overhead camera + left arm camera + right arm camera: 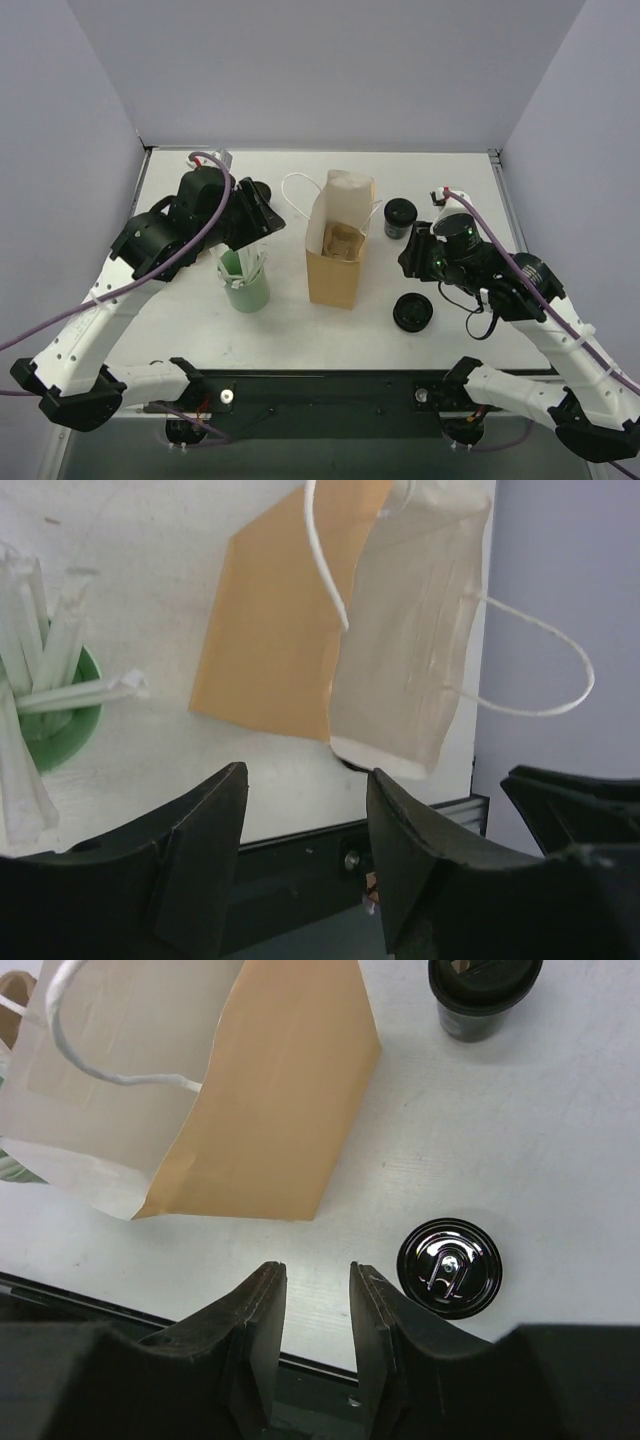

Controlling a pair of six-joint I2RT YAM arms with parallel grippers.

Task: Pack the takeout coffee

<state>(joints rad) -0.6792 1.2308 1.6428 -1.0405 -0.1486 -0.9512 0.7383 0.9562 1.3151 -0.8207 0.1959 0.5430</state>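
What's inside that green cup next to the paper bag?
White paper-wrapped straws stand in the green cup, leaning outward. They cover its bottom, so anything lying beneath them cannot be seen.

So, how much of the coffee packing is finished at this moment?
Almost nothing looks done yet. The paper bag stands open, but the black cup is on the table to the right of it, not inside. Nothing is in hand: the left gripper and the right gripper are both empty, with their jaws apart. Left to do: grasp the cup and lower it into the bag.
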